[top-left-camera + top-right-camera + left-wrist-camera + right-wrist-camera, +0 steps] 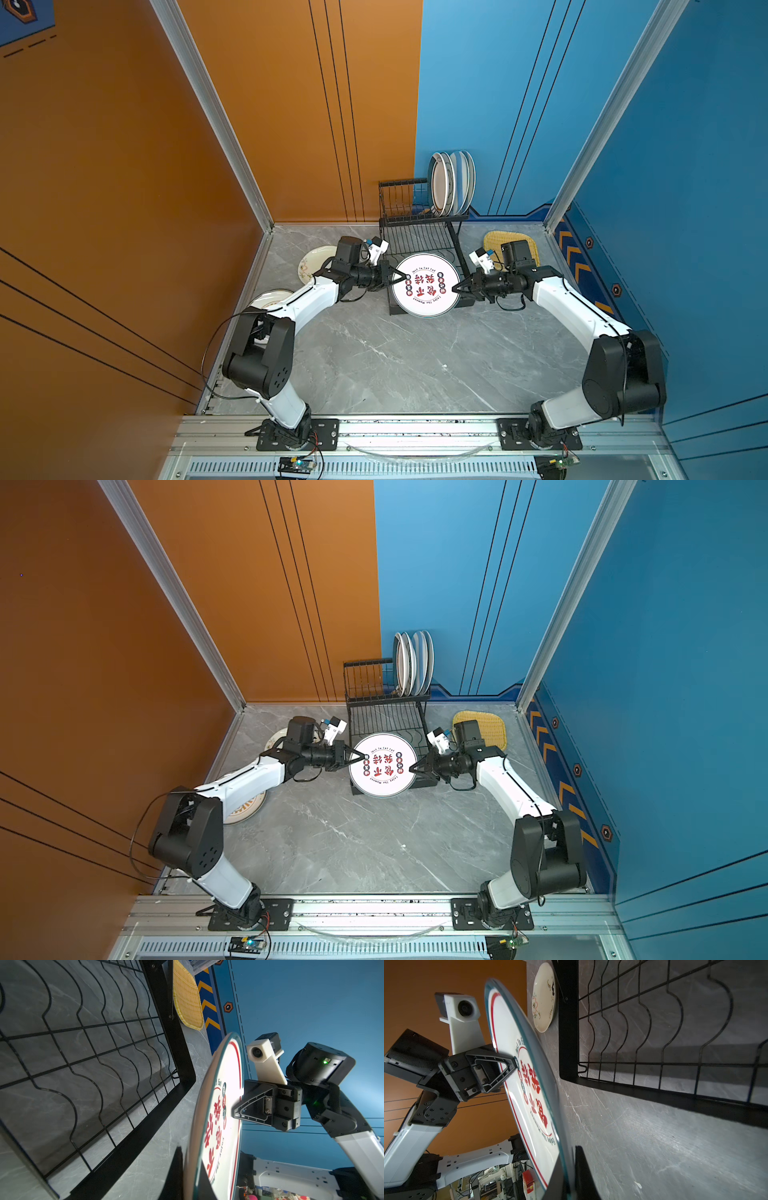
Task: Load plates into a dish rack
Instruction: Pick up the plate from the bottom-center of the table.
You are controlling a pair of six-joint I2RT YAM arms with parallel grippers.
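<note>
Over dish rack (424, 220), printed plate (426, 300) pinched at opposite rims by left end effector (404, 277) and right end effector (454, 289); tip upright together, seat edge between wavy wires (682, 1012)

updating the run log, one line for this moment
left gripper: shut on printed plate | right gripper: shut on same plate | plate: face up over dish rack front | not yet slotted
</note>
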